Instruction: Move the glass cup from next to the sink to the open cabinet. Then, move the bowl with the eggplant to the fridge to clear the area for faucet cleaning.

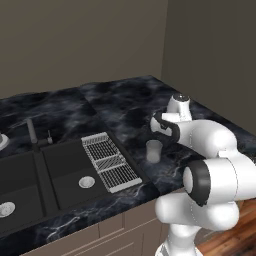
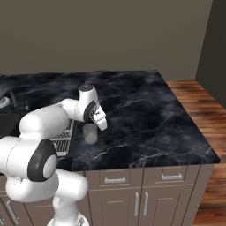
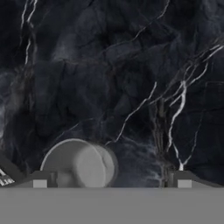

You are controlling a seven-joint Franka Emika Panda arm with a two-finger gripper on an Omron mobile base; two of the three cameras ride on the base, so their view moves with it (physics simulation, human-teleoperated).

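Seen from the left base camera: double sink [image 1: 30, 185] at the 9 o'clock side, faucet [image 1: 33, 134] behind it, drying rack [image 1: 110, 161] along the sink's right edge, then the glass cup [image 1: 154, 150] standing upright on the dark marble tabletop [image 1: 125, 105], just beside the rack toward 3 o'clock and apart from it. Directly past the cup toward 3 o'clock, the arm's wrist, hanging above and close to the cup, hand visible below the wrist there. From the right base camera: rack [image 2: 62, 140] at left, cup [image 2: 90, 133] next, wrist just above it toward 12 o'clock, bare tabletop [image 2: 145, 110] stretching off toward 3 o'clock. In the hand view, looking down: cup [image 3: 81, 164] seen from above, mouth up, long axis vertical, lying low and left of centre. Gripper [image 3: 112, 183] with fingers spread wide, left finger [image 3: 40, 180] at about 7 o'clock, right finger [image 3: 183, 180] at about 5 o'clock, nothing held. Cup sitting hard by the left finger rather than midway between the two; probably a shift of the hand toward 9 o'clock in that view needed to centre the rim in the gap before any descent and closing. No bowl or open cabinet visible here; first step of the task apparently not yet done.
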